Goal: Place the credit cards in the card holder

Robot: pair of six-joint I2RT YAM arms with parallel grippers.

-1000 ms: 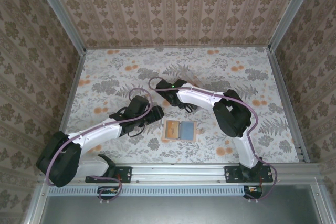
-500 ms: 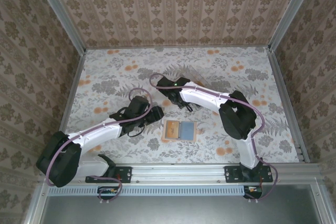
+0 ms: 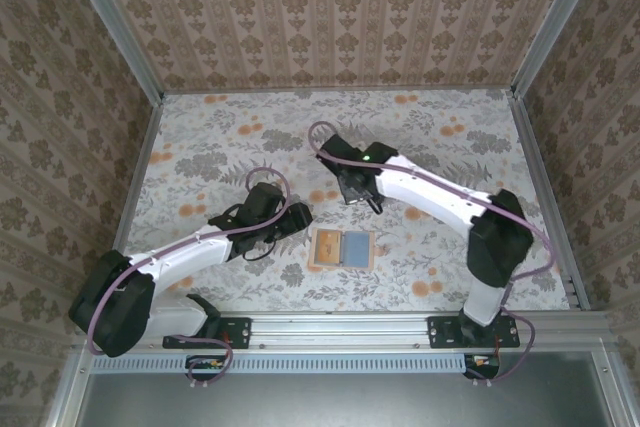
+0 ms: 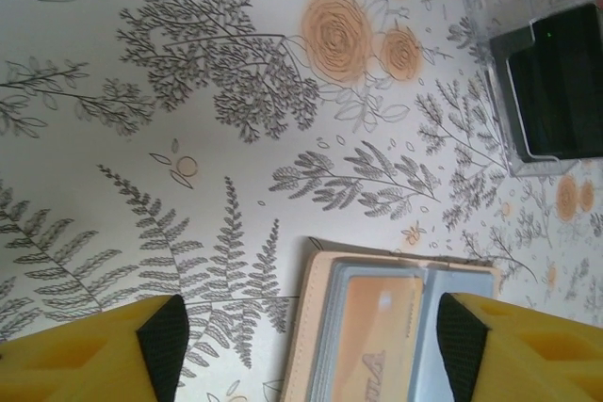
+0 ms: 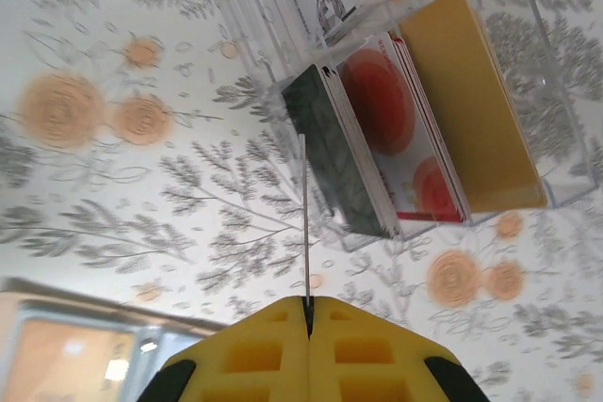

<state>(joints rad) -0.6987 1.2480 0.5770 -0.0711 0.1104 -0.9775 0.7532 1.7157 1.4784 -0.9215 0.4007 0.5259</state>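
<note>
The card holder (image 3: 342,249) lies open on the table, tan with pale blue sleeves, and an orange-tan card (image 4: 372,327) sits in its left sleeve. My left gripper (image 4: 311,341) hovers open just above it, one finger past the holder's left edge and one over its right sleeve. My right gripper (image 5: 308,306) is shut on a thin credit card (image 5: 303,214) seen edge-on, held above the table near a clear tray (image 5: 565,171). In that tray stand dark cards (image 5: 334,152), red cards (image 5: 405,129) and an orange-tan card (image 5: 480,110). A corner of the card holder (image 5: 66,345) shows at lower left.
The clear tray (image 4: 528,63) with its dark card (image 4: 565,91) stands a short way behind the holder. In the top view the left gripper (image 3: 298,215) and the right gripper (image 3: 362,195) sit close together at mid table. Patterned walls enclose the table.
The right jaws have shut on a card, and the right arm's elbow has swung out to the right, drawing the gripper slightly right. The left arm has stayed put.
</note>
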